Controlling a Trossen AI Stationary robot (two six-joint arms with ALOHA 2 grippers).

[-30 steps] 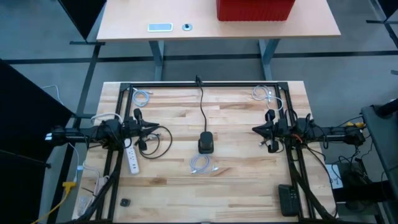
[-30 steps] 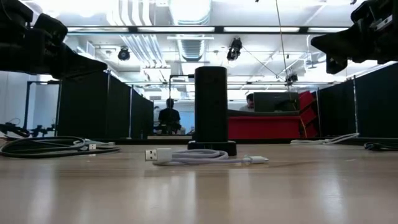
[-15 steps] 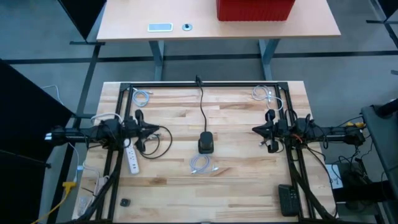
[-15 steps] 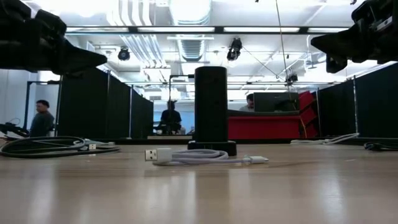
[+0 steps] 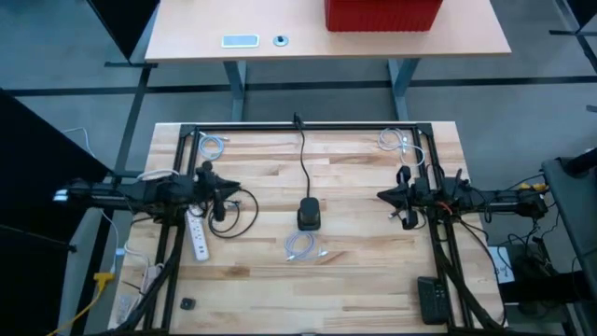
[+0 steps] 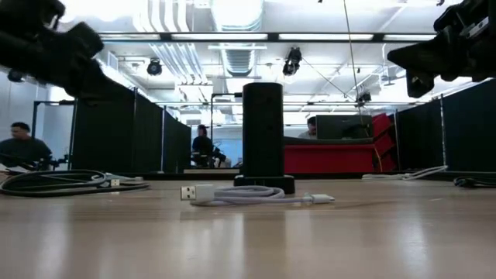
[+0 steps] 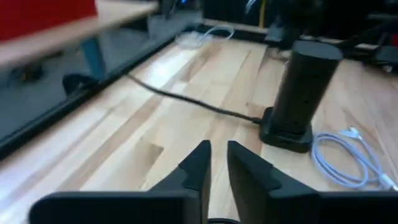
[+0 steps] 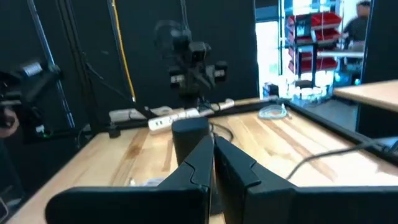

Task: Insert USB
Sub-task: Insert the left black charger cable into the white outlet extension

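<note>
I see both grippers, left (image 7: 215,163) and right (image 8: 213,163), closed and empty; the hub (image 7: 298,93) and cable (image 7: 346,160) lie ahead of the left jaws.

1. The table (image 5: 354,252) is pale wood in jointed strips, smooth with a soft sheen.
2. At the centre, the dark tower hub (image 5: 309,214) looks like matt plastic.
3. Toward six o'clock from it, the coiled white USB cable (image 5: 300,245) has a smooth, slightly glossy sheath.
4. The black frame (image 5: 308,129) looks like matt metal.
</note>
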